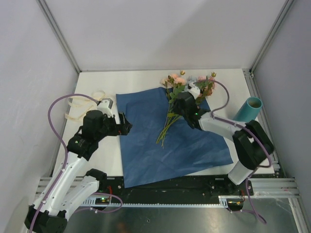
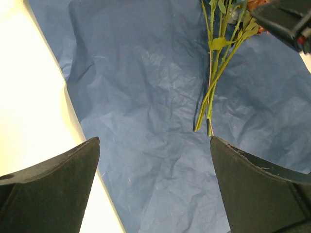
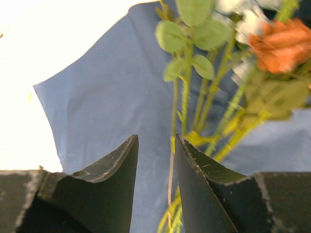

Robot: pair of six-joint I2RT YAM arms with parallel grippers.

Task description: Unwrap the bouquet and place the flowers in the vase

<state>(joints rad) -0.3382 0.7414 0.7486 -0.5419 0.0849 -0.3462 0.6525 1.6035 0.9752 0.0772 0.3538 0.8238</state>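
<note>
Done: blue paper [image 1: 160, 150] lies unfolded on the surface [image 1: 136, 80]; cream ribbon [image 1: 82, 104] off at 10 o'clock
Left to do: the flowers [image 1: 177, 82] are not yet in the vase [image 1: 249, 109]; it stands at 3 o'clock, well apart
Flowers: over the paper's 1 o'clock corner; long axis 1 to 7 o'clock, blooms at 1, stem ends at 7
Right claw [image 3: 155, 141]: closing over the stems, not yet gripping them
Left claw [image 2: 154, 141]: spread wide, empty, at the paper's 9 o'clock edge
</note>
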